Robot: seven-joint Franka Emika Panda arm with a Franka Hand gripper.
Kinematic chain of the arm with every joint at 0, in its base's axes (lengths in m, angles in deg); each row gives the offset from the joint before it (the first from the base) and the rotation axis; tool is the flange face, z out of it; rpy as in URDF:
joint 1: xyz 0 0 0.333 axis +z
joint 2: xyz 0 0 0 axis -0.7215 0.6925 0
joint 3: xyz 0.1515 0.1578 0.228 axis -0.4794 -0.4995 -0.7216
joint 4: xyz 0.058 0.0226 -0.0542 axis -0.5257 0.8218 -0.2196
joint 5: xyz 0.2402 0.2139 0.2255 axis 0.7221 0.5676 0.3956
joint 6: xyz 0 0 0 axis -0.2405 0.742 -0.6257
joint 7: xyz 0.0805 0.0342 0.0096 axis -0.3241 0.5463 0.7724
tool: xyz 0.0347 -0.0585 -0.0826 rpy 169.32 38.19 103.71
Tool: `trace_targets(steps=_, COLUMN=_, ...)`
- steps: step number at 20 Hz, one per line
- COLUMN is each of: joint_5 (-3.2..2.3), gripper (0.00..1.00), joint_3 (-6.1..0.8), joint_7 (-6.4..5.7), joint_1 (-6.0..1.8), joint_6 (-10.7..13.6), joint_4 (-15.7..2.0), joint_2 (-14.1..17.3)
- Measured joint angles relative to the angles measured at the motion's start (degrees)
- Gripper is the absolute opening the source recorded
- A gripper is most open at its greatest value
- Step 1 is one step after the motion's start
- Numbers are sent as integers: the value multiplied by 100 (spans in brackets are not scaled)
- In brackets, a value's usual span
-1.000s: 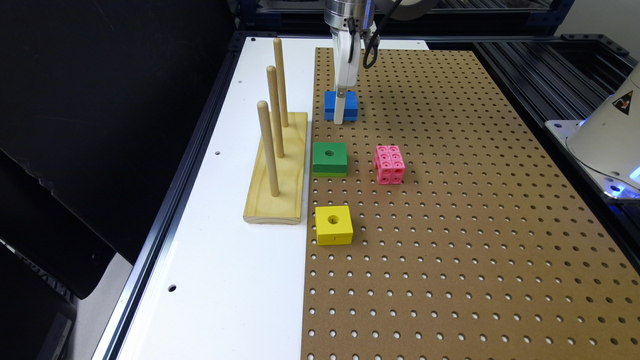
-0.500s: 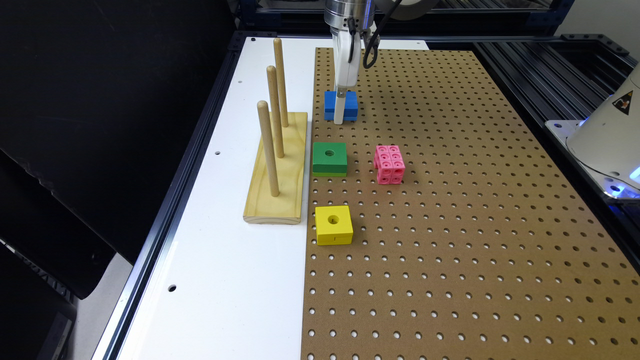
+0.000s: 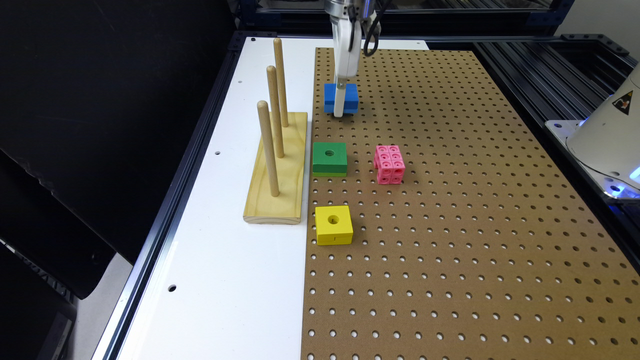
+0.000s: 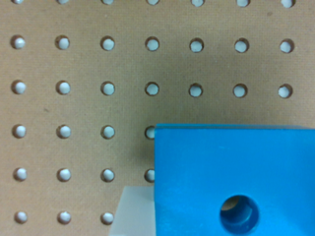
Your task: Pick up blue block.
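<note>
Wrist view gives me one pale finger [image 4: 133, 212] pressed flat against a side of the blue block [image 4: 231, 172], whose round top hole sits close by; the other finger is out of frame, but the block is pinched between them. On the exterior view I see the gripper [image 3: 339, 102] down at the block [image 3: 350, 97], a white finger running down the face toward the camera to just above the pegboard [image 3: 450, 225]. The arm [image 3: 346, 45] drops nearly straight down from the top edge of that view (a black cable loops beside it). The block hangs just above the pegboard near its far end, close to the white table [image 3: 225, 260]. Nearer the camera, well apart from it, sit the green block [image 3: 329, 158], pink cube [image 3: 389, 164] and yellow block [image 3: 333, 225], with the peg stand [image 3: 277, 165] on the table.
</note>
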Motion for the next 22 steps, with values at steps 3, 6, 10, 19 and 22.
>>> trace_targets(steps=3, joint_5=1, gripper=0, joint_3=-8, joint_7=0, joint_1=1, joint_6=222, joint_4=6, joint_2=-202)
trace_targets(steps=6, joint_5=1, gripper=0, joint_3=-11, joint_7=0, joint_1=1, joint_6=401, joint_4=5, joint_2=-393)
trace_targets(steps=10, joint_5=6, gripper=0, joint_3=-33, joint_7=-3, joint_1=3, joint_6=718, joint_4=7, joint_2=-702)
trace_targets(steps=19, joint_5=8, gripper=0, joint_3=-51, joint_7=-6, joint_1=3, joint_6=1239, joint_4=1, joint_2=-1269)
trace_targets(steps=22, joint_5=9, gripper=0, joint_3=-52, joint_7=-6, joint_1=3, joint_6=1414, joint_4=-22, joint_2=-1476)
